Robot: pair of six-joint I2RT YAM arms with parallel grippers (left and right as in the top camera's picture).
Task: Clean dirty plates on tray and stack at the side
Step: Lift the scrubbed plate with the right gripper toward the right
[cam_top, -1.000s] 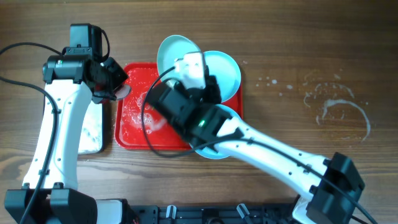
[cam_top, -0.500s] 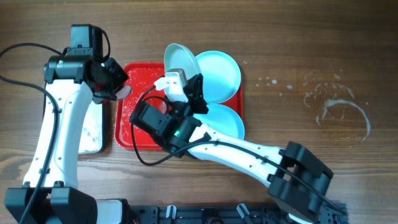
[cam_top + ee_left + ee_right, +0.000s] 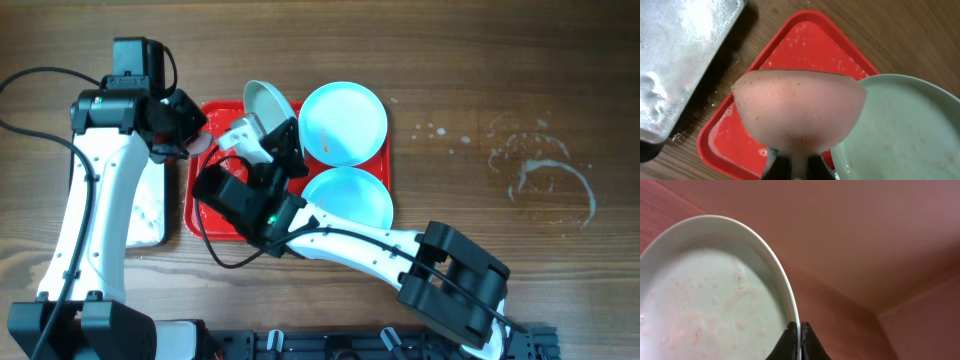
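Note:
My right gripper [image 3: 272, 132] is shut on the rim of a tilted pale plate [image 3: 268, 100], held on edge over the back of the red tray [image 3: 203, 218]. In the right wrist view the fingers [image 3: 800, 330] pinch that plate's [image 3: 710, 295] rim, and faint smudges show on its face. My left gripper [image 3: 188, 141] is shut on a pink sponge [image 3: 799, 112], just left of the held plate [image 3: 895, 130] above the tray [image 3: 805, 47]. Two more pale blue plates lie flat at the tray's right side, one at the back [image 3: 343, 122] and one at the front [image 3: 348, 195].
A silvery metal tray [image 3: 147, 215] with foam lies left of the red tray, also in the left wrist view [image 3: 680, 60]. White foam streaks mark the wooden table at the right [image 3: 545, 175]. My right arm stretches across the front of the red tray.
My right arm has swung left with the tilted plate, bringing it close to the sponge and uncovering both flat plates. The left gripper has stayed in place.

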